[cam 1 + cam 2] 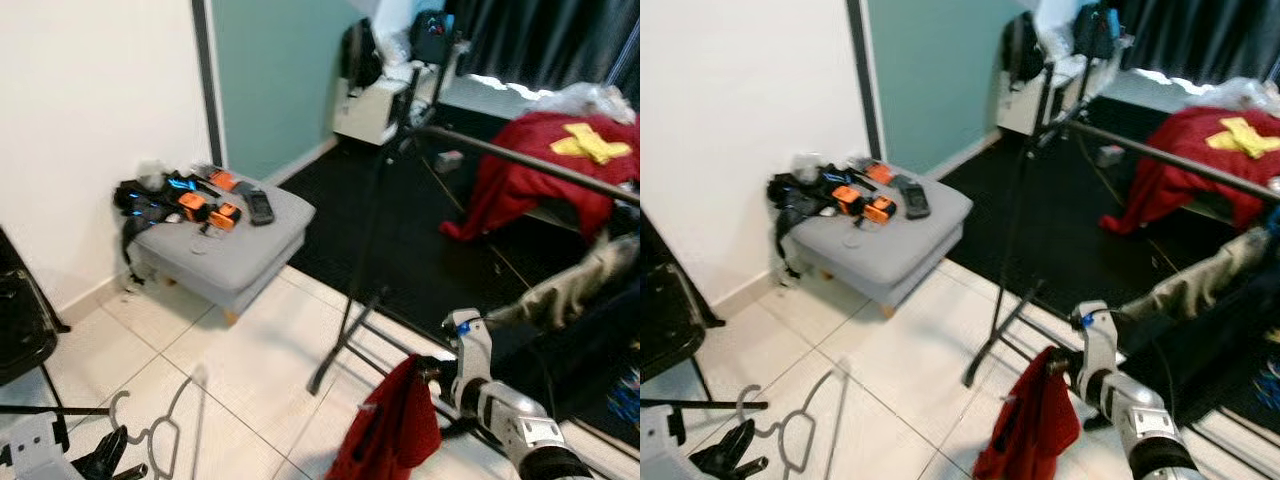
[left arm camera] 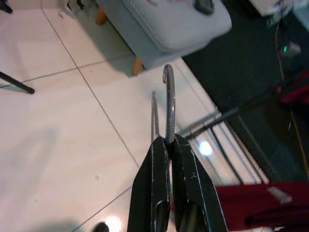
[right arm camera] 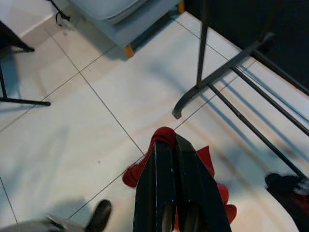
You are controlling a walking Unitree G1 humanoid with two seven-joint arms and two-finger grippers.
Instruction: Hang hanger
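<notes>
A grey wire hanger is held low over the tiled floor at the bottom left. My left gripper is shut on it. In the left wrist view the fingers pinch the base of the hanger's hook. My right gripper, at the lower right, is shut on a red cloth that hangs down from it. The right wrist view shows the cloth bunched around the closed fingers. A black clothes rack stands between and beyond them, its rail running right from the upright pole.
The rack's foot and low bars lie on the tiles near my right gripper. A grey ottoman carrying orange and black gadgets stands by the wall. A black chair is at the left. Red clothing lies on a bed beyond.
</notes>
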